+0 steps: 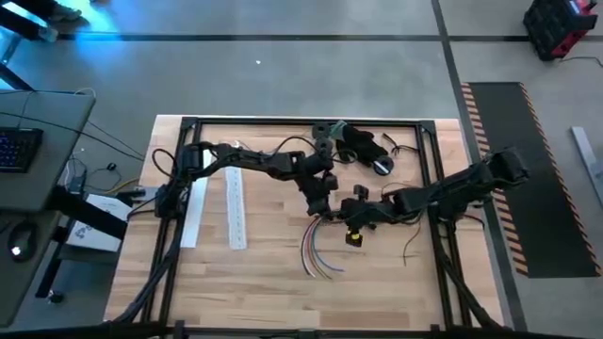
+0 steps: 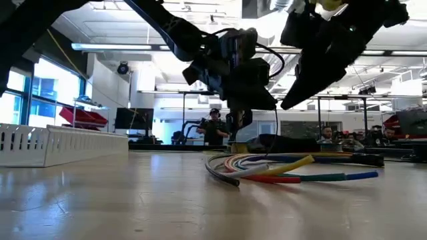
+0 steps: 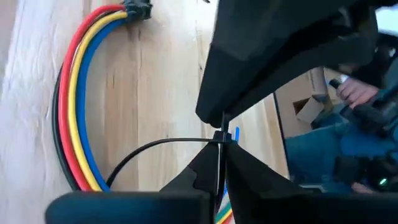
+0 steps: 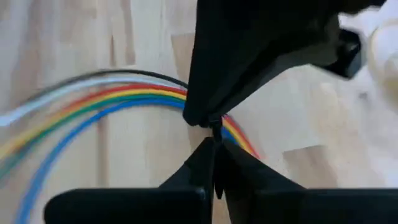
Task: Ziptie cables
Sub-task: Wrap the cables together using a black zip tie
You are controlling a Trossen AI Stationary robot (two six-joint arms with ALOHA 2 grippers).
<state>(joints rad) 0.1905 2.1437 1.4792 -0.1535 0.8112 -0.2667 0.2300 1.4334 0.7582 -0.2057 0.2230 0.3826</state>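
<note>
Cables on table, below both tools.

The left gripper has its two dark fingers closed together, pinching a thin black strip, likely a zip tie, at their tips. From that pinch a black strand runs out and curves down toward the cables. The cables lie flat on the wooden tabletop in a tight side-by-side arc: black, red, yellow and blue. One end of the arc is gathered in a small dark clasp. Past the tabletop's edge sit a cardboard box and a person's hand.
</note>
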